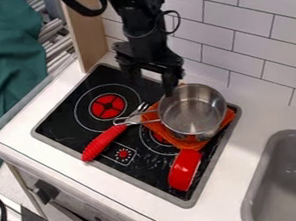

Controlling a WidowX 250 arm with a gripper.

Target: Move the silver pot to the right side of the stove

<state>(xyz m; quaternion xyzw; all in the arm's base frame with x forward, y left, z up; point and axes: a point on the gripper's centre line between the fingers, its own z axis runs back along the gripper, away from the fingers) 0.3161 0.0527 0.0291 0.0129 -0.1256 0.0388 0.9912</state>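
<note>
Above the back of the stove (202, 177), the black gripper (153, 81) hangs open with its two fingers apart. One finger comes down beside the upper left rim of the silver pot (192, 111); whether they touch I cannot tell. The pot is upright on an orange cloth (229, 117) over the right part of the black stove top. Its thin wire handle points left, toward the middle of the stove. The cloth hides much of the burner markings below the pot.
A fork with a red handle (104, 142) lies left of the pot, close to its handle. A red cup-like object (185, 169) is near the front right. The grey sink (289, 177) is farther right; a tiled wall stands behind.
</note>
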